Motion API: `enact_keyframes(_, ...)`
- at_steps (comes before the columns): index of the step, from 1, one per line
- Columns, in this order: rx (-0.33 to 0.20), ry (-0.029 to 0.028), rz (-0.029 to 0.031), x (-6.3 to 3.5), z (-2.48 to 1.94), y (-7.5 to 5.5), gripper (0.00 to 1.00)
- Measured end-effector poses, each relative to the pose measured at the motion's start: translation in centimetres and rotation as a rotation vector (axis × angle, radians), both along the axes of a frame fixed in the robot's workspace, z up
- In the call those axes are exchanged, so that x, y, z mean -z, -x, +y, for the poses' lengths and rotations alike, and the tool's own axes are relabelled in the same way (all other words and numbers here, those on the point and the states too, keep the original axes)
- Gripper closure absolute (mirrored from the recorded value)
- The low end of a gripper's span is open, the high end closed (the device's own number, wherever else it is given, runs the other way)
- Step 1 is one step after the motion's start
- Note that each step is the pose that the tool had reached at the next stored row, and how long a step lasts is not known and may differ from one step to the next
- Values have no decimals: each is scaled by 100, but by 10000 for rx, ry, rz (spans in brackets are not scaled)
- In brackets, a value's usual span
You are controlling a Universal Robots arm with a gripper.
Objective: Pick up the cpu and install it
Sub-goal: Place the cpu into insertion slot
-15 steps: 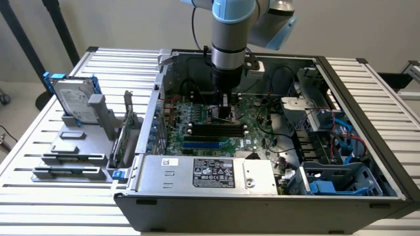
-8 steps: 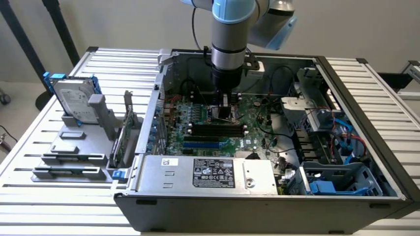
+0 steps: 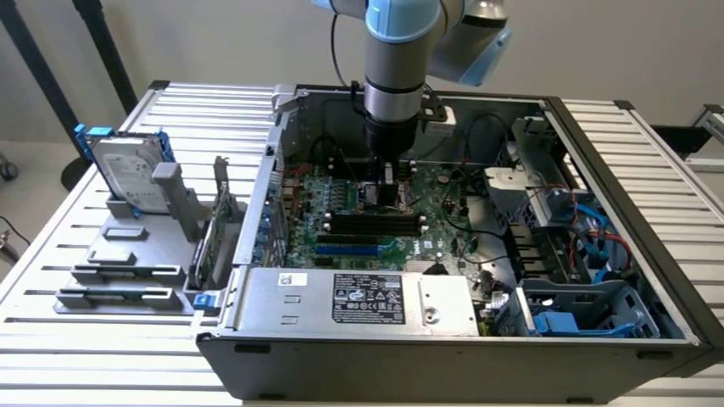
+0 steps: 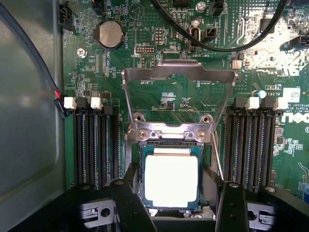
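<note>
Socket detail comes from the wrist view. The cpu (image 4: 171,180) lies flat in the socket of the motherboard (image 4: 96,67), bright metal top up, just before the hinge of the raised load plate (image 4: 178,72). The gripper (image 4: 172,191) is released, its two dark fingers (image 4: 129,195) spread on either side of the chip. Whether they brush its rim is hard to tell. One coin battery (image 4: 110,34) sits beyond the load plate. Two banks of memory slots (image 4: 94,145) flank the socket, each with two white latches and two black. One black cable (image 4: 217,46) loops across the board. The finger bases are cut off at the picture's edge.

The exterior view gives the wider setting. The arm (image 3: 394,93) reaches straight down into the open computer case (image 3: 453,348), with the gripper low over the middle of the board, and its tip blocks the socket from sight. One labelled power supply (image 3: 362,297) lies along the case's near edge. On the slatted table (image 3: 68,339), at the exterior view's left, one hard drive (image 3: 127,174) with blue rails stands upright in grey holder blocks (image 3: 125,254).
</note>
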State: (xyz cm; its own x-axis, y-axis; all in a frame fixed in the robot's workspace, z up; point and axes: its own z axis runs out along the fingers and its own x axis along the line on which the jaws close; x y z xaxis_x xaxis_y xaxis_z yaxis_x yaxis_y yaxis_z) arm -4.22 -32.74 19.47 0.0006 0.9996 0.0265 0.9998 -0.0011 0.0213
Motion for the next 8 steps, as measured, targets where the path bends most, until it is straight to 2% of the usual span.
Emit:
enact_keyframes(1,-1,8,5,-3,-2,1,38)
enact_keyframes(4,-2,13,8,-13,-2,1,38)
enact_keyframes(8,-1,11,7,-86,-2,2,38)
